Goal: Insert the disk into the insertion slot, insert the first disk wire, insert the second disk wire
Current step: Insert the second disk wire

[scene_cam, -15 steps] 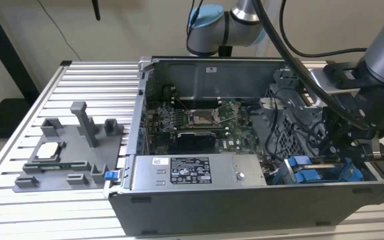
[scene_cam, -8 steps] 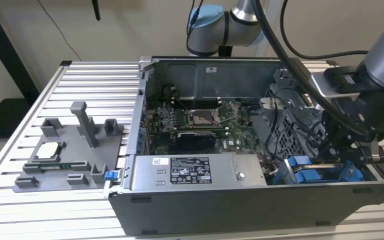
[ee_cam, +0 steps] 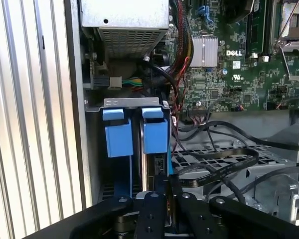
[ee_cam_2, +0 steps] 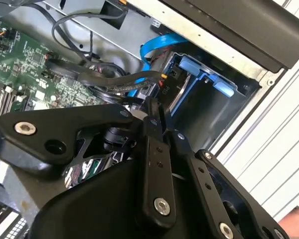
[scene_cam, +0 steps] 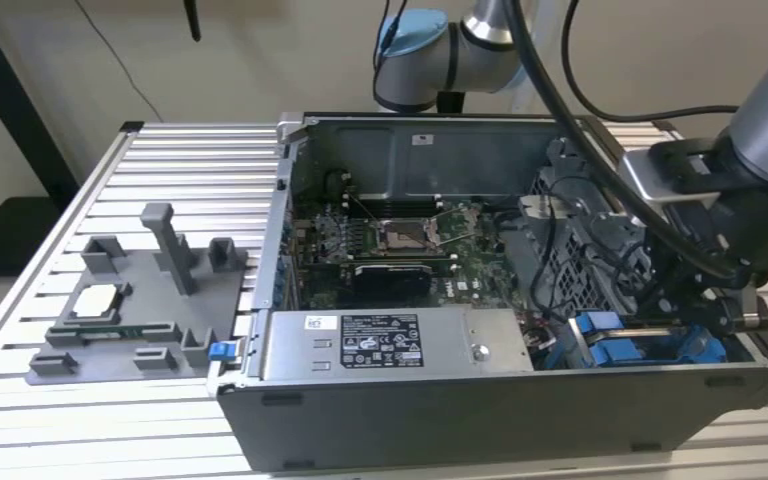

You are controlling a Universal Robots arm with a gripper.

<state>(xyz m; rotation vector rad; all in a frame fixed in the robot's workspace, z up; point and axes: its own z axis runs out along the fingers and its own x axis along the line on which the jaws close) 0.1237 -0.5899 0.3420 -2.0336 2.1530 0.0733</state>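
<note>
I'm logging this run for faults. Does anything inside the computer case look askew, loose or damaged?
Nothing stands out. The disk sits straight in the insertion slot, blue tabs level. Black cables loop loosely over the metal cage beside it, with no visible damage. The gripper is at the disk's near end.

disk [ee_cam: 150, 164] mostly hidden in its bay, claw [ee_cam: 163, 183] tips' grip unclear

Two blue carrier tabs [ee_cam: 118, 134], one disk [ee_cam: 148, 169]
</note>
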